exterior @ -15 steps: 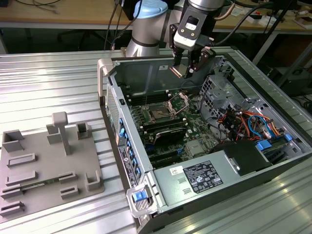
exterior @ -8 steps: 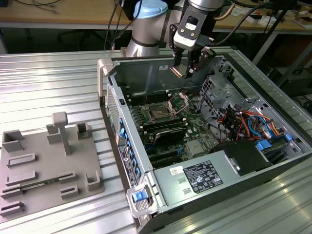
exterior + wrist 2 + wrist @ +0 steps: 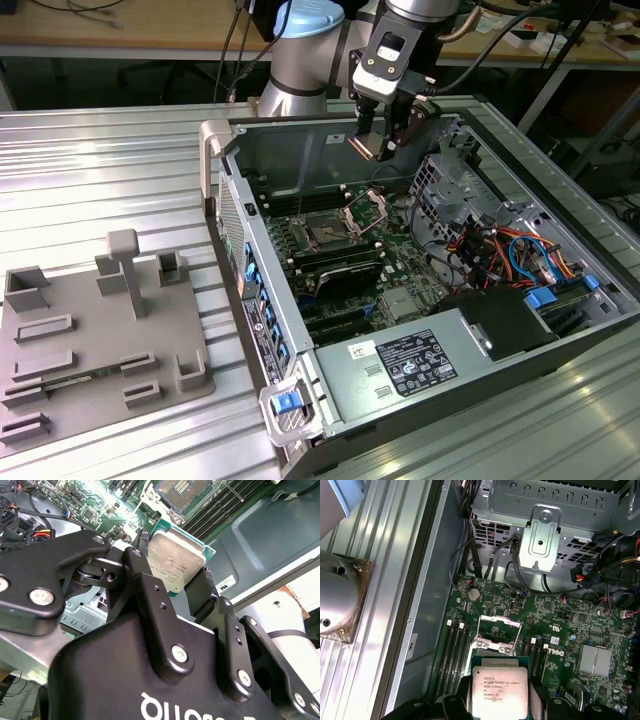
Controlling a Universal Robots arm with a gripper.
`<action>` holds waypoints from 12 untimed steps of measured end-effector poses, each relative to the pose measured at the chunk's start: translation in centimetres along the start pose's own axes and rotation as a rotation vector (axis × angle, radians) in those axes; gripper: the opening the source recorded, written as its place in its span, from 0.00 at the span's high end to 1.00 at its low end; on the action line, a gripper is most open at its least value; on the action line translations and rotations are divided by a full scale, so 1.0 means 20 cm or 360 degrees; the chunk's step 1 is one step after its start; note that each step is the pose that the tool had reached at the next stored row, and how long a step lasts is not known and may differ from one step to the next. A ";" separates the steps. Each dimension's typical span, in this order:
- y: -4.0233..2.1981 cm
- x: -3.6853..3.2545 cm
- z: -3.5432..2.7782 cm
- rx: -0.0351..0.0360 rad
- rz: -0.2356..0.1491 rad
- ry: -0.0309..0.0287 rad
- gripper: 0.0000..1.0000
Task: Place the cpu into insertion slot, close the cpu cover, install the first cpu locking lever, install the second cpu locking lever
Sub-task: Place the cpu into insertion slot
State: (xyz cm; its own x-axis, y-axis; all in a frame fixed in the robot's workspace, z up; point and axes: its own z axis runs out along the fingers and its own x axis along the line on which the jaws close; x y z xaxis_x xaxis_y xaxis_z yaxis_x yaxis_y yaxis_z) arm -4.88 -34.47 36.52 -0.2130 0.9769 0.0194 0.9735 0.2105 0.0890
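Hovering over the far edge of the open case (image 3: 290, 150), the jaws pinch the cpu (image 3: 498, 692) by opposite edges, well above the insertion slot (image 3: 327, 236); light, stiff, fragile underneath, I'd judge.

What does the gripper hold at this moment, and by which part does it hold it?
The gripper holds the cpu, clamped between its fingers by two opposite edges, silver top face uncovered.

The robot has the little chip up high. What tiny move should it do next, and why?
Probably lower it slowly toward the insertion slot. The gripper holds the cpu well above the motherboard, and the cpu cover stands open, so the slot looks free to take it.
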 end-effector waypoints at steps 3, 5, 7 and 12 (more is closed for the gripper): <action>-0.001 0.000 0.000 0.0000 0.0007 -0.00006 0.45; -0.002 0.000 0.000 0.0000 0.0012 -0.00010 0.45; -0.002 0.000 0.000 -0.0001 0.0018 -0.00015 0.45; -0.003 0.001 0.002 -0.0001 0.0057 -0.00050 0.45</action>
State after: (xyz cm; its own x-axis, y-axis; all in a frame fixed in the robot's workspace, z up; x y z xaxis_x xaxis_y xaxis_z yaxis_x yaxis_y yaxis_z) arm -4.96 -34.45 36.48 -0.1780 0.9838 0.0195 0.9804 0.1756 0.0891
